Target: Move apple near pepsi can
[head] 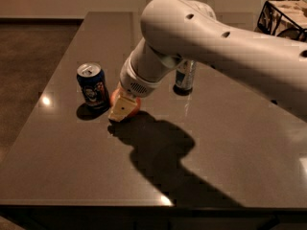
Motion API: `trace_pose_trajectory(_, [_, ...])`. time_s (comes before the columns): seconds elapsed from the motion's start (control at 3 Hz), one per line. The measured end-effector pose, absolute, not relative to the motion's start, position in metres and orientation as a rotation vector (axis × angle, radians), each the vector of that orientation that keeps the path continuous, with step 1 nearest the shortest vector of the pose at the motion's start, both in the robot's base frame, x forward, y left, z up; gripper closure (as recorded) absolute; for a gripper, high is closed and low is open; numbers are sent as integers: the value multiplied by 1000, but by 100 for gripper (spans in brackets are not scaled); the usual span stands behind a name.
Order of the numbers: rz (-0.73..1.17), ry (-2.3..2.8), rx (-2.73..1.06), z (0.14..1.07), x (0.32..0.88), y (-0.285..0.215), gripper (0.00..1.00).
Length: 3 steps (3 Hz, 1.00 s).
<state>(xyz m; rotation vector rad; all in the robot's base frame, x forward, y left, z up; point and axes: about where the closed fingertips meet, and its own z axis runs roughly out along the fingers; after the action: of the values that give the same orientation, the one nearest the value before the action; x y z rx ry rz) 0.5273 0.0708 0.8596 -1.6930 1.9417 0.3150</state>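
The apple (pixel 135 105) is being released by the gripper (pixel 123 107), low against the table (pixel 230 152) and just beside the pepsi can (pixel 92 85), so the placing step is seemingly being finished, and a gentle withdrawal without nudging the can is being called for next.

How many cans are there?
2. The pepsi can stands left, beside the end effector releasing the apple; a slim silver can is behind the arm, partly hidden.

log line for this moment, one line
phase: apple placement | gripper: releasing apple, low at table | apple: close beside pepsi can | silver can: upright behind arm
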Motion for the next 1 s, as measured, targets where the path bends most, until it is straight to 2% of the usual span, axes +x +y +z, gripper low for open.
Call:
trace_pose_trajectory(0.67, [284, 1931, -1705, 858, 528, 69, 14])
trace_pose_trajectory(1.0, [281, 1929, -1707, 859, 527, 70, 0])
